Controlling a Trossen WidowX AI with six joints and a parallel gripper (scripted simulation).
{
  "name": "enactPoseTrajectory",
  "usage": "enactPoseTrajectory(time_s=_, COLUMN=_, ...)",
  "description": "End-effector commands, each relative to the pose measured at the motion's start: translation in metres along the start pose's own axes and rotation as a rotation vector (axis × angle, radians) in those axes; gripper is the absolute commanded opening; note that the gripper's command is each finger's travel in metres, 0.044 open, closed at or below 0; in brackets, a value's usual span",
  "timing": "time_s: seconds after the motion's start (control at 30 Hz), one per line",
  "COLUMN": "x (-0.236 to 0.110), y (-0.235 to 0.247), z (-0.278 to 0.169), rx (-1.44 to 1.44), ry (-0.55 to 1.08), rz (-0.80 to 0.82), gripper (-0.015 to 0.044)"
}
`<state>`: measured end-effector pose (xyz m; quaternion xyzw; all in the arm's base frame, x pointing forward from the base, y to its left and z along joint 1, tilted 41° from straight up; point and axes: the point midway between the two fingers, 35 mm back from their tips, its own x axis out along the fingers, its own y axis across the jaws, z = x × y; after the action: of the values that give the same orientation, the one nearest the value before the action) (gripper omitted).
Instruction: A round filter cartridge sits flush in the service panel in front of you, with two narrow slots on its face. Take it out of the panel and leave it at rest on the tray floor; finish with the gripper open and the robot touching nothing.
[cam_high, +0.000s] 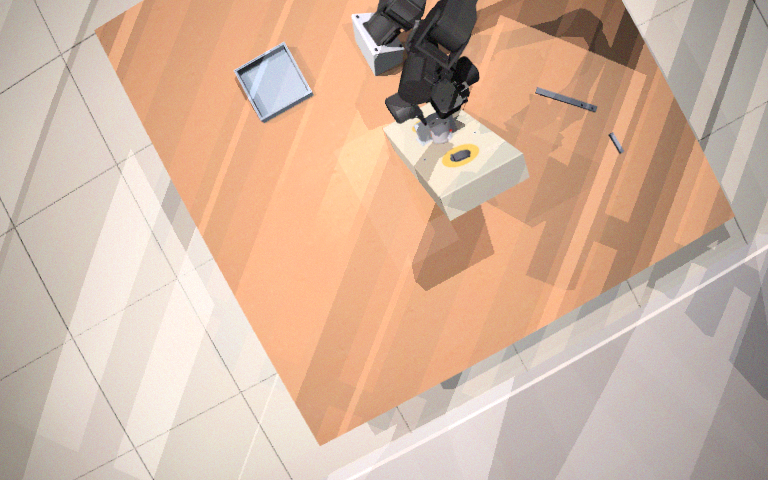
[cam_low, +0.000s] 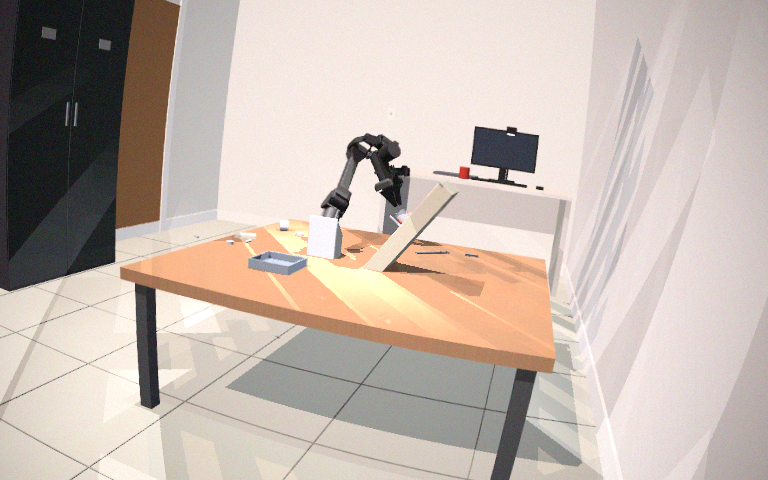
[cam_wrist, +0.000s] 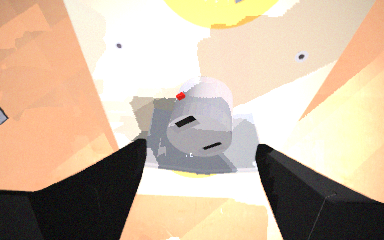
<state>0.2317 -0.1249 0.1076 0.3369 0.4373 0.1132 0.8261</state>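
The cartridge is out of its socket and rests on a pale grey ledge on the face of the tilted cream service panel. It is a pale cylinder with a small red mark; its two dark slots face the wrist camera. The socket is dark inside a yellow ring. My gripper is open, its fingertips apart to either side of the cartridge in the wrist view. Contact cannot be told. The blue-grey tray holds nothing visible.
A white block stands at the arm's base, between tray and panel. A long dark bar and a short bar lie beyond the panel. Small white items are at the table's far left.
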Motion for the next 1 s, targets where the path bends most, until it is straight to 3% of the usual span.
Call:
enactPoseTrajectory(time_s=0.0, x=0.006, y=-0.001, z=-0.002, rx=0.003, ry=0.006, rz=-0.005, gripper=0.0305)
enactPoseTrajectory(time_s=0.77, x=0.042, y=0.0, z=-0.002, rx=0.002, ry=0.003, rz=-0.002, gripper=0.0305)
enactPoseTrajectory(time_s=0.97, x=0.039, y=0.001, z=-0.001, rx=-0.003, ry=0.002, rz=0.001, gripper=0.0265)
